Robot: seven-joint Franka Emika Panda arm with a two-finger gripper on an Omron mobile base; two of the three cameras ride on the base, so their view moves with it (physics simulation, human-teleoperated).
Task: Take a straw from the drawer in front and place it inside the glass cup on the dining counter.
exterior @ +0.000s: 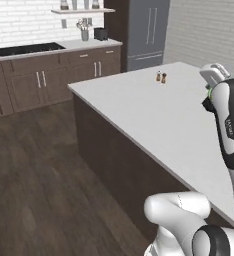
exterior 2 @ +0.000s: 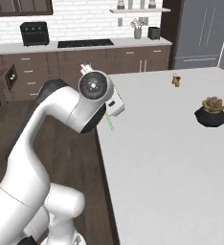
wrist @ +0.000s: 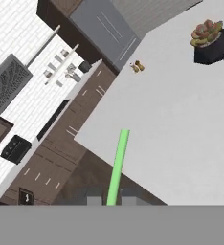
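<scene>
My gripper [wrist: 113,200] is shut on the straw [wrist: 118,162], a thin bright green tube that runs from between the fingertips out over the edge of the dining counter [wrist: 181,119]. In the right base view the hand [exterior 2: 113,109] hangs over the counter's left edge, toward its far end, with the straw [exterior 2: 109,122] poking down beside the white top [exterior 2: 171,158]. The left base view shows a speck of the green straw [exterior: 209,92] by the wrist, above the white counter [exterior: 154,115]. The glass cup and the drawer are out of view.
A potted succulent in a black pot [exterior 2: 211,111] stands on the counter's right side, and two small shakers [exterior 2: 176,80] at its far end. Behind are the kitchen counter with a dark cooktop [exterior: 29,48], brown cabinets and a grey fridge [exterior: 148,30].
</scene>
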